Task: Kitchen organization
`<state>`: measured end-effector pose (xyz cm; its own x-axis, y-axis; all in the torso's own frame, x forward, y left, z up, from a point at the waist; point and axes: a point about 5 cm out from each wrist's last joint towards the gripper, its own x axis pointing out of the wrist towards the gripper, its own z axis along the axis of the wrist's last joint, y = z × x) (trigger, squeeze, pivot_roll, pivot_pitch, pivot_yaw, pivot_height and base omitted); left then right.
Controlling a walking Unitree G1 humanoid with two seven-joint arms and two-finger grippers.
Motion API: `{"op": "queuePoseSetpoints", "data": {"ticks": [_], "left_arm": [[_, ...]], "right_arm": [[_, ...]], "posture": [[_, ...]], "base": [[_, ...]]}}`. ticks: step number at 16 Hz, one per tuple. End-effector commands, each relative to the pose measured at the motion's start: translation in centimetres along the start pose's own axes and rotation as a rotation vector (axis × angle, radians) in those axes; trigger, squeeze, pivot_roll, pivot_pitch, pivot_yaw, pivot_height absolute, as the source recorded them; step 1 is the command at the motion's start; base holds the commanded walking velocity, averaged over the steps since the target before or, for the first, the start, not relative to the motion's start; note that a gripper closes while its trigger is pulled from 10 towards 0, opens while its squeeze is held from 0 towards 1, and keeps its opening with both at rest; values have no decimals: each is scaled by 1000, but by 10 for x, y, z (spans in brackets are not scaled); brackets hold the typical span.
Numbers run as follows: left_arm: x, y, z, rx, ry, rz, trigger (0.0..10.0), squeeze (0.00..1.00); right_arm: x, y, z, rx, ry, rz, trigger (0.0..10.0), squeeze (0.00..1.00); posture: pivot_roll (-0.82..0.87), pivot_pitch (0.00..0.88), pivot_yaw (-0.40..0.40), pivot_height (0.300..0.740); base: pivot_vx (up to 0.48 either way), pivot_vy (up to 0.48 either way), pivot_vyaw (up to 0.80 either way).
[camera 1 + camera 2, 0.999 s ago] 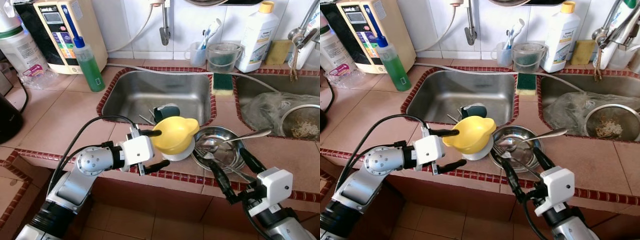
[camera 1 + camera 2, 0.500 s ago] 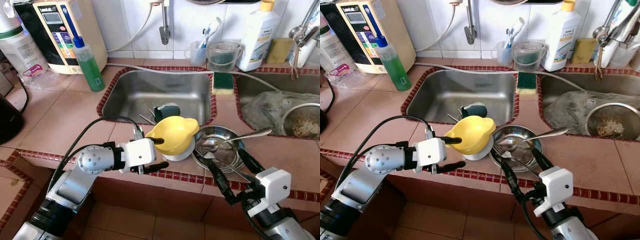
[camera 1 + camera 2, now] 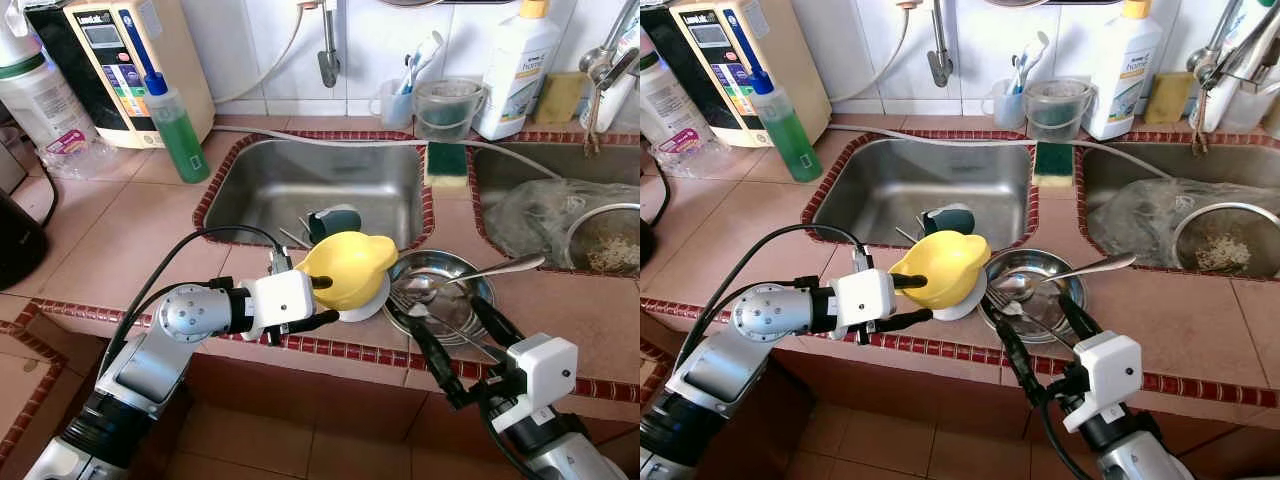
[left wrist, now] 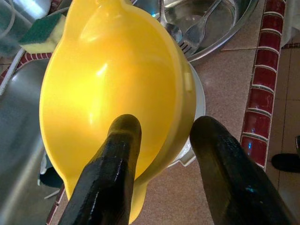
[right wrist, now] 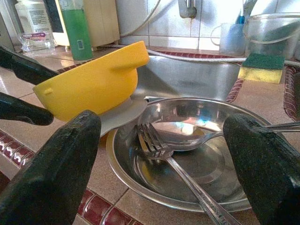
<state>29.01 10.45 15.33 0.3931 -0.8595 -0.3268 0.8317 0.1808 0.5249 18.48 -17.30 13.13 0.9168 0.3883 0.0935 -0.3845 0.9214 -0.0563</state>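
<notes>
A yellow bowl (image 3: 350, 265) rests tilted on a small white plate (image 3: 372, 306) on the tiled counter, just in front of the sink. My left gripper (image 3: 322, 300) is partly open around the bowl's near rim, one finger (image 4: 115, 159) inside it and the other outside underneath. Right of the plate stands a steel bowl (image 3: 482, 292) holding a fork (image 3: 408, 304) and a spoon (image 3: 500, 268). My right gripper (image 3: 445, 312) hangs open at the counter's front edge, its fingers spread wide before the steel bowl, touching nothing.
The steel sink (image 3: 300, 180) behind holds a teal cup (image 3: 332, 220) and some cutlery. A green soap bottle (image 3: 178, 125), a sponge (image 3: 446, 165) and a white bottle (image 3: 515, 65) stand around it. The right-hand sink holds a strainer (image 3: 605, 245) and a plastic bag.
My left gripper's fingers have drawn together, from a wide spread to a narrower gap around the yellow bowl's rim. The right gripper has hardly moved.
</notes>
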Motion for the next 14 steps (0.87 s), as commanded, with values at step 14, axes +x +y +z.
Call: {"op": "queuePoseSetpoints", "data": {"ticks": [14], "left_arm": [[-1,6,3,5,2,20,0,0]], "right_arm": [[6,-1,11,-11,-36,15,10000,0]], "posture": [[-298,126,132,740]], "base": [[0,0,0]]}}
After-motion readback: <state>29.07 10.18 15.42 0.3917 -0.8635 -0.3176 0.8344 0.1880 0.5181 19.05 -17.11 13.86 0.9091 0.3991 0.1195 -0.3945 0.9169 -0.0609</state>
